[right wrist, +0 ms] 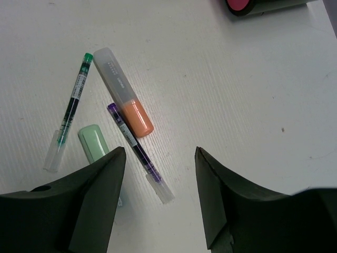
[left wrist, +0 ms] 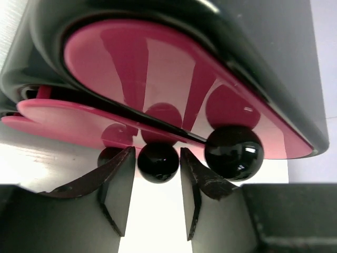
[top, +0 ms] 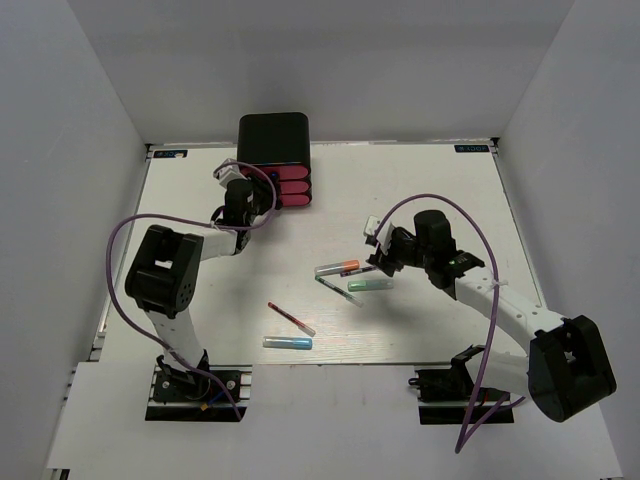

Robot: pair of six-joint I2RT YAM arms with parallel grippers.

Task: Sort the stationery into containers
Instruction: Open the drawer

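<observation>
Your left gripper [left wrist: 157, 158] has a finger close on each side of a black knob [left wrist: 158, 166] on the pink-red drawers [left wrist: 131, 68]; whether it presses the knob cannot be told. Your right gripper [right wrist: 160, 158] stands spread over the table [top: 420, 180]; below it lie a purple pen [right wrist: 134, 150], orange-tipped highlighter [right wrist: 124, 92], green pen [right wrist: 71, 108] and pale green marker [right wrist: 93, 142]; a thin red pen [top: 290, 318] and light blue marker [top: 287, 343] lie apart, toward the near edge.

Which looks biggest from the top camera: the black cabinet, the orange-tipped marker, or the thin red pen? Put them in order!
1. black cabinet: by far the largest.
2. orange-tipped marker and thin red pen: similar length, the marker only thicker, so nearly tied.
</observation>
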